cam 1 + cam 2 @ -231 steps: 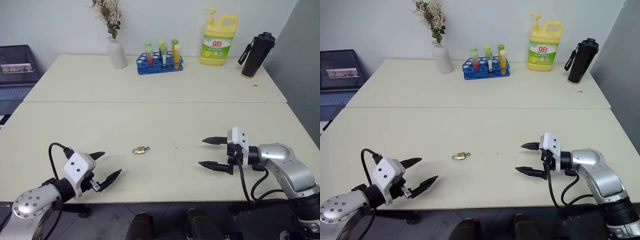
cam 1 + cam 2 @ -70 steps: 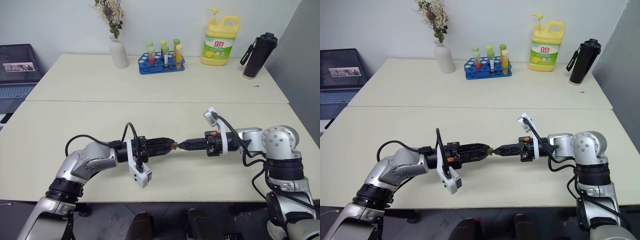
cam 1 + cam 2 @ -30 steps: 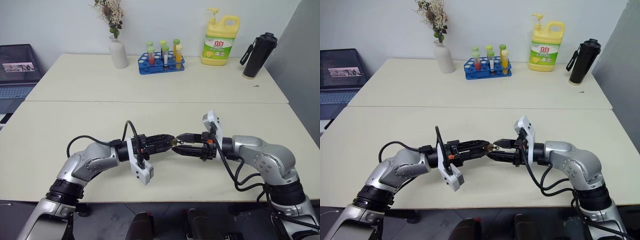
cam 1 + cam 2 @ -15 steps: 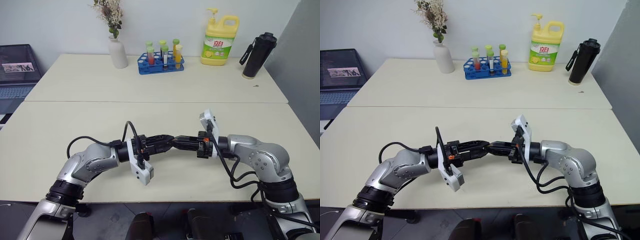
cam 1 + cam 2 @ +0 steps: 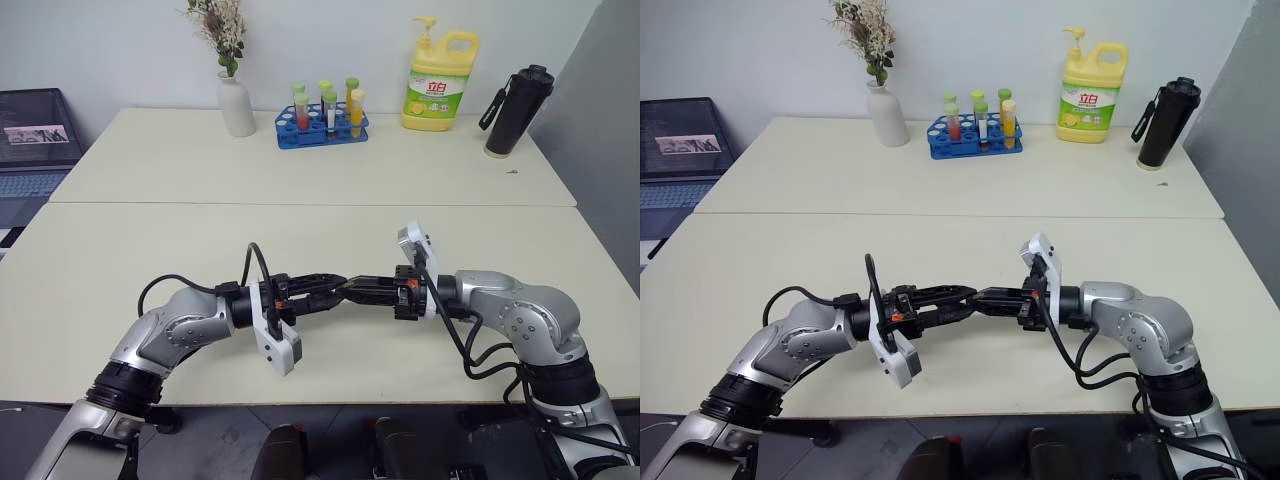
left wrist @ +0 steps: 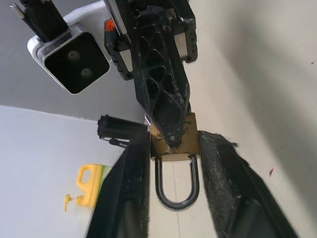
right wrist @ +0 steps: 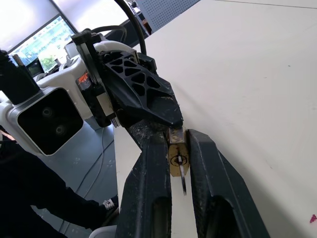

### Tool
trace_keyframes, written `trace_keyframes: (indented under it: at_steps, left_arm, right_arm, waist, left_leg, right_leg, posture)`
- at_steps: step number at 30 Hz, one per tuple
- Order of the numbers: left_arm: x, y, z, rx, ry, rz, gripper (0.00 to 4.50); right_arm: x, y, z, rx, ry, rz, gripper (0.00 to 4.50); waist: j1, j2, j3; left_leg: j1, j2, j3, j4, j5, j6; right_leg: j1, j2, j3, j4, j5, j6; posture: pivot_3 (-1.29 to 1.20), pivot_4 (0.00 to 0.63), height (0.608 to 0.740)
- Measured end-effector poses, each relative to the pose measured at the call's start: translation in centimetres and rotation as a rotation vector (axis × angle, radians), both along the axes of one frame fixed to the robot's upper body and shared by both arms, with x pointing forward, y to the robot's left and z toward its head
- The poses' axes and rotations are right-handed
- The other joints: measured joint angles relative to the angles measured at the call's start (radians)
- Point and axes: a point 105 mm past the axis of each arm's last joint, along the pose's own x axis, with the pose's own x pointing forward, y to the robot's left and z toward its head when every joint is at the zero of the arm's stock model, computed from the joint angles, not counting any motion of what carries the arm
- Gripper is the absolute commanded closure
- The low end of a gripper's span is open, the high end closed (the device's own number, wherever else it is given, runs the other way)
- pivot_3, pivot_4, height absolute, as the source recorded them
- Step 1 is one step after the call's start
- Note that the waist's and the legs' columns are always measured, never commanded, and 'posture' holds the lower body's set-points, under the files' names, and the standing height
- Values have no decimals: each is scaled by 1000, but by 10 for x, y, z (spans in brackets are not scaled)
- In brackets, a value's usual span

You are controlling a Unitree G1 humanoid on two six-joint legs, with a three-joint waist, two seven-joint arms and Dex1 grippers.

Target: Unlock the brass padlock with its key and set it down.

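Meeting above the near desk [image 5: 120, 250], the two end effectors face tip to tip with the brass padlock [image 6: 173, 143] held in the air between them. On the left, the left end effector [image 5: 335, 285] points toward the robot's right; in its wrist view its two black fingers [image 6: 132, 183] flank the lock's brass body on either side, and the silver shackle [image 6: 174, 191] hangs as a closed U in the gap between them. The jaws look slackened rather than clamped hard, so whether they bear the lock's weight cannot be told. On the right, the right end effector [image 5: 365, 288] points toward the robot's left with its fingers [image 7: 148, 178] closed on the padlock; its wrist view shows the keyhole face between them, with the key [image 7: 183, 181], a thin silvery sliver, projecting from that face.

The step in hand appears to be the unlocking, not yet finished since the shackle reads as seated. Doing it well likely requires one end effector to pin the brass body firmly while the other turns the key about its own axis, avoiding side load on so thin a blade. Both should stay low over the desk, because a slip would drop the lock.
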Motion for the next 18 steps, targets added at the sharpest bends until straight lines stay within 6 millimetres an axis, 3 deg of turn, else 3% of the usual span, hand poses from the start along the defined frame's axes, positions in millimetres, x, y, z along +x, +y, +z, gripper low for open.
trace_keyframes:
  at_steps: [5,6,10,13,18]
  left_arm:
    - [-15,6,4,-71,156,6,581]
    - [-19,5,5,-87,184,3,533]
    - [-34,3,8,-110,312,9,533]
    - [-31,5,18,-175,426,75,533]
    - [-8,12,45,-361,633,188,1827]
  right_arm:
    - [5,-5,-2,-26,-25,-20,4346]
    - [7,-7,-3,-33,-29,-30,4346]
    - [11,-9,-4,-36,-35,-39,4346]
    - [15,-12,-5,-46,-42,-50,4346]
    - [16,-13,-5,-65,-84,-36,4346]
  waist:
    - [-3,0,0]
    - [-3,0,0]
    - [-3,0,0]
    - [-3,0,0]
    - [0,0,0]
  left_leg:
    - [0,1,0,0,0,0]
    - [0,0,0,0,0,0]
    - [0,0,0,0,0,0]
    - [0,0,0,0,0,0]
    - [0,0,-1,1,0,0]
  right_leg:
    - [0,0,0,0,0,0]
    - [0,0,0,0,0,0]
    - [0,0,0,0,0,0]
    - [0,0,0,0,0,0]
    - [0,1,0,0,0,0]
  posture:
    - [0,150,740]
    - [0,150,740]
    - [0,150,740]
    - [0,150,740]
    - [0,150,740]
